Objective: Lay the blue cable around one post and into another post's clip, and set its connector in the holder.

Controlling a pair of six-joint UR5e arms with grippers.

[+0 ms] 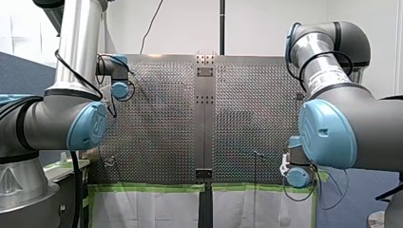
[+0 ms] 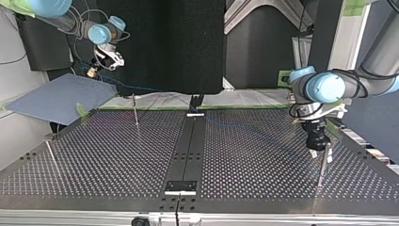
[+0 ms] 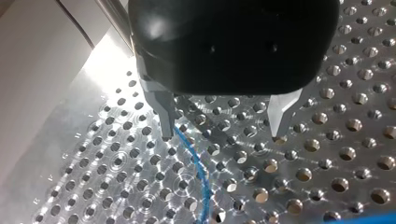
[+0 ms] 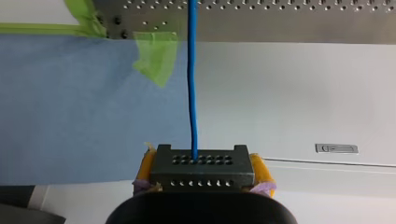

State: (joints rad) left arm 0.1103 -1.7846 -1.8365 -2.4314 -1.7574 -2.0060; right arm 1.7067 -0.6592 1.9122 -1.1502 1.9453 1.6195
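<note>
At the top view's upper left, my right tool (image 2: pixel 92 72) hangs beyond the desk (image 2: pixel 263 188); at right, my left tool (image 2: pixel 320 151) stands low over it. Left wrist view: fingers (image 3: pixel 163 114) wide, cable (image 3: pixel 198 163) on the desk just inside one, running away ahead; I would centre it before closing. Right wrist view: yellow pads (image 4: pixel 146 164) clamp the connector (image 4: pixel 201 167); the cable points straight ahead toward the desk.

The front camera sits behind and above my shoulders and looks out over the bench (image 1: pixel 157 123). The top camera faces me from across the bench, high above its surface. Both take in the whole perforated top and its centre strip (image 1: pixel 205 128). Each wrist camera looks close along its own hand: my left hand (image 3: pixel 222 135) down at the holes, my right hand (image 4: pixel 202 168) out toward the bench's edge.
</note>
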